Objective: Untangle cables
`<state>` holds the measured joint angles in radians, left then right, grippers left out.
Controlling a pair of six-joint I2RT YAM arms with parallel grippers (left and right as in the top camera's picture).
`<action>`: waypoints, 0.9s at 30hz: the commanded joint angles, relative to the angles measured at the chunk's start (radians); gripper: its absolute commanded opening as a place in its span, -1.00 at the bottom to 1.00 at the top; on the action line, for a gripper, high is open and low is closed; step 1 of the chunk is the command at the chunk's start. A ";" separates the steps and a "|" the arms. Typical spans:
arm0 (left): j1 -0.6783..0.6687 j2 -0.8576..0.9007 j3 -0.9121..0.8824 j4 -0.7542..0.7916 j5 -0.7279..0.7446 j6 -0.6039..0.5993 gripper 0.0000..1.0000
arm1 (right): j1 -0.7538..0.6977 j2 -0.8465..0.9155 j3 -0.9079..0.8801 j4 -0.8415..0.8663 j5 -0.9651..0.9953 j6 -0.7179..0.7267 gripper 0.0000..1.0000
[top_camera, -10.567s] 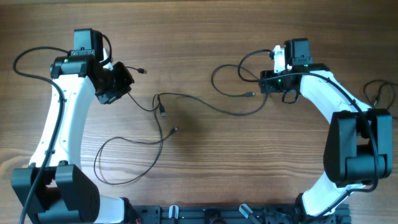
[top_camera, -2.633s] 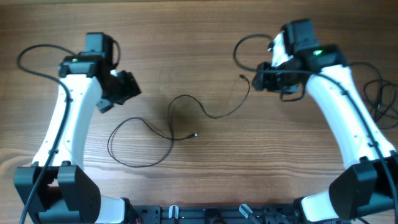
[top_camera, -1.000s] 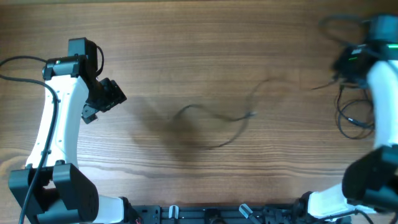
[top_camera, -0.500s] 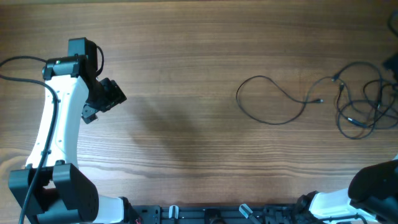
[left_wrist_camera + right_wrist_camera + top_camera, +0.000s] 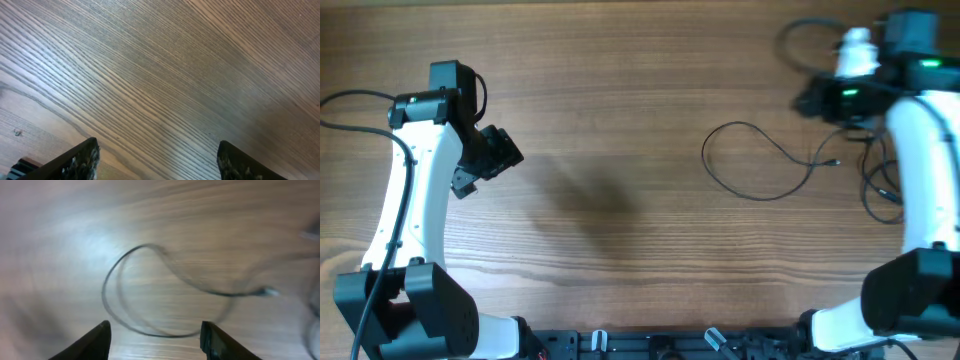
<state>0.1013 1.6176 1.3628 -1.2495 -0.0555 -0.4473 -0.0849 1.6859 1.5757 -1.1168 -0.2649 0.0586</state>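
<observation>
Across the wooden table [image 5: 620,90], seen from above, the cables [image 5: 755,198] lie toward 3 o'clock. One thin dark cable forms an open loop with a wavy tail that ends in a small plug [image 5: 834,160]. A denser bunch [image 5: 878,195] lies further toward 3 o'clock, partly hidden under the right arm. Whether the loop and the bunch touch cannot be told. The right gripper [image 5: 815,100] is a blur at about 2 o'clock, just up from the plug end of the loop. Its jaws cannot be read from this height. The left gripper [image 5: 490,160] sits at 9 o'clock, well apart from the cables, over bare wood.

Under the left wrist, wood grain fills the picture. The left gripper [image 5: 157,162] has its fingertips [image 5: 82,160] spread wide at 7 and 5 o'clock, the gap between them empty.

Under the right wrist, everything is smeared. The right gripper [image 5: 155,340] likewise has its fingers [image 5: 95,342] spread along the lower edge, pinching nothing. The looped cable [image 5: 104,292] lies on the table toward 12 o'clock from them, clear of both fingers, with its plug [image 5: 267,291] out at 3 o'clock.
</observation>
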 commanded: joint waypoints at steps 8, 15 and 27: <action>0.006 -0.005 -0.005 0.043 0.159 0.129 0.76 | 0.355 0.027 -0.277 0.233 0.105 -0.058 0.25; -0.016 -0.005 -0.005 0.068 0.336 0.284 0.79 | 0.462 0.028 -0.438 0.411 0.158 -0.056 0.25; -0.123 -0.002 -0.067 0.114 0.301 0.283 0.84 | 0.481 0.074 -0.654 0.708 0.161 0.023 0.24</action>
<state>0.0021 1.6176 1.3396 -1.1530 0.2451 -0.1883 0.3931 1.7210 0.9611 -0.4374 -0.1219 0.0483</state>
